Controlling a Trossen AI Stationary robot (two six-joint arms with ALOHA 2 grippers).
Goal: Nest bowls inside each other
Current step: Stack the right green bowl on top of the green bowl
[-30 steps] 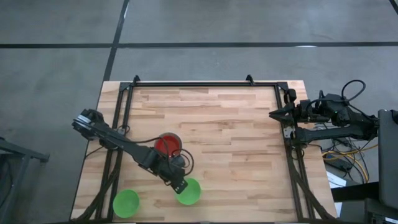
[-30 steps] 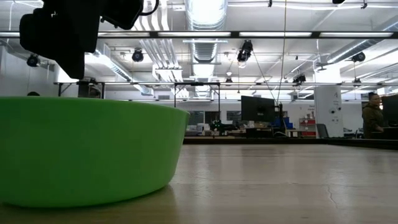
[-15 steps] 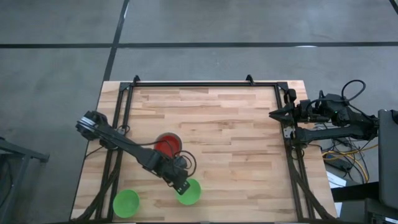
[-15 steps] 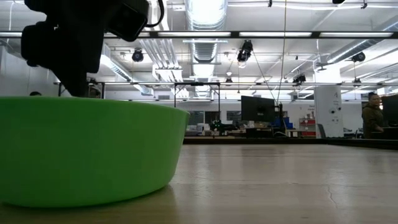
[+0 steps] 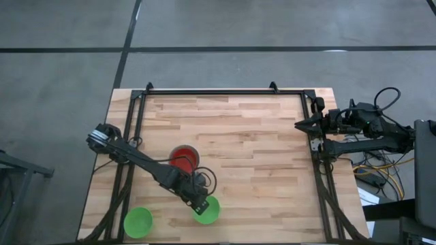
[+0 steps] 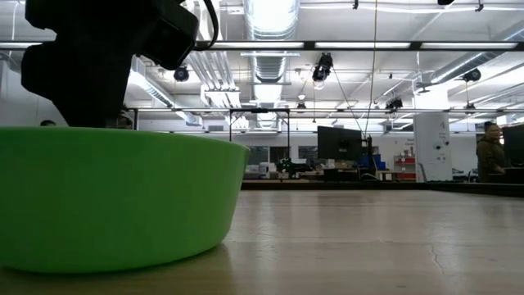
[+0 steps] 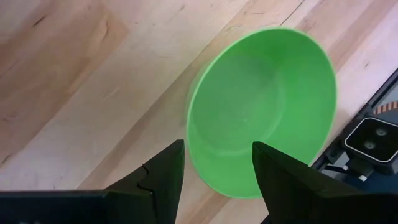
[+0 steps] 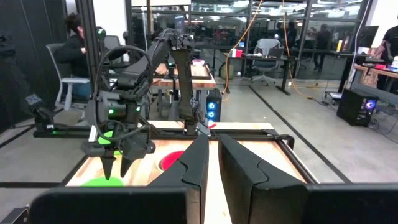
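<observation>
A green bowl point(image 5: 208, 211) stands upright on its base near the table's near edge; it fills the low view's left point(image 6: 115, 197). My left gripper point(image 5: 201, 203) hangs open just over its left rim. In the left wrist view the gripper point(image 7: 217, 149) has one finger outside the bowl point(image 7: 267, 106) and one over its hollow. I see no touch. A second green bowl point(image 5: 138, 222) stands at the near left. A red bowl point(image 5: 182, 158) sits inside a pale grey one, whose rim point(image 5: 195, 151) shows. My right gripper point(image 5: 300, 124) waits shut at the right edge.
Black frame rails point(image 5: 204, 92) run along the table's far, left and right sides. A small camera box point(image 7: 372, 138) sits just beyond the green bowl at the near edge. Bare wood point(image 5: 259, 150) lies across the middle and far part of the table.
My left gripper has come down toward the green bowl and a little toward the near edge, staying open. In the low view its dark bulk has sunk to the bowl's rim. The bowl has kept its place.
</observation>
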